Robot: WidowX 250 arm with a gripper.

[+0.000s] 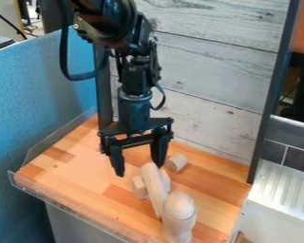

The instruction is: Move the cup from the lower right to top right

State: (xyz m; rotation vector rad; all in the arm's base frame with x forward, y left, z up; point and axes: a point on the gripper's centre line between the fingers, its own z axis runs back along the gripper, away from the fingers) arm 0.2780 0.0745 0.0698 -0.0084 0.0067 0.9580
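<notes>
The gripper (140, 170) hangs over the middle of the wooden counter, pointing down, its two fingers spread apart with nothing held between them. A pale wooden piece (179, 214) with a rounded top and a narrower lower part stands at the lower right, the closest match to the cup. It is below and to the right of the gripper. A long wooden piece (155, 190) lies just left of it, its upper end near the right fingertip.
A small wooden cylinder (176, 162) lies right of the gripper, and a wooden block (139, 187) is beside the long piece. The counter (72, 163) has a clear raised edge on the left and front. Whitewashed boards (212, 71) rise behind; a dark post (269, 109) stands at the right.
</notes>
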